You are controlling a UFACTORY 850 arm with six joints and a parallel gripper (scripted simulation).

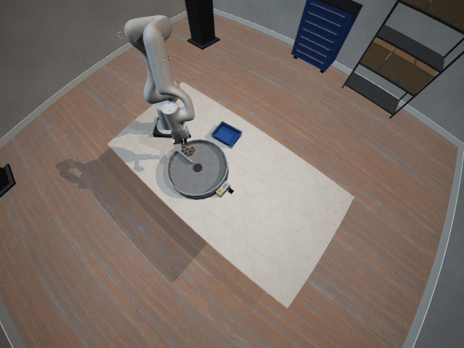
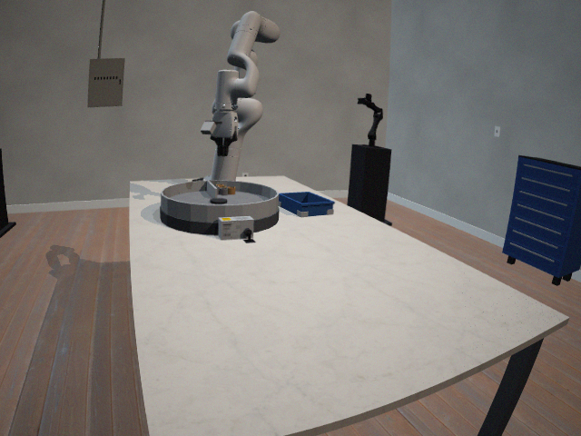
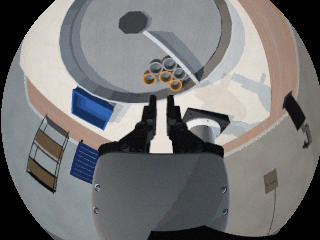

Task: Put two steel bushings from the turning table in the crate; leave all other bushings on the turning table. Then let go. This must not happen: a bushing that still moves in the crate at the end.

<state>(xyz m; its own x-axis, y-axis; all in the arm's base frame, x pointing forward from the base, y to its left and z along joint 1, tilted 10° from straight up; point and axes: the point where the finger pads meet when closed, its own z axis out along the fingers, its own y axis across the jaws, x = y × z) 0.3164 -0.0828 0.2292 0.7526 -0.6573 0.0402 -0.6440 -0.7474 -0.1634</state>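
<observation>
The round grey turning table (image 1: 209, 187) (image 2: 187, 212) (image 3: 76, 40) stands on the white table top next to the arm's base. Several bushings lie in a cluster against its radial bar (image 3: 175, 43), near the rim. Some are grey steel bushings (image 3: 168, 64). The others are brass bushings (image 3: 163, 80) (image 1: 186, 149) (image 2: 224, 189). My gripper (image 1: 182, 141) (image 2: 223, 151) (image 3: 161, 104) hangs well above this cluster with its fingers nearly together and nothing between them. The blue crate (image 1: 216, 133) (image 2: 300, 209) (image 3: 90, 108) stands beside the turning table and looks empty.
A grey control box (image 1: 223, 189) (image 2: 235, 227) sits at the turning table's front rim. A dark hub (image 1: 196, 167) (image 3: 134, 22) marks its centre. A blue drawer cabinet (image 1: 324, 30) (image 2: 544, 215), a shelf rack (image 1: 408, 56) and a black pedestal (image 2: 370, 180) stand on the floor, away from the table.
</observation>
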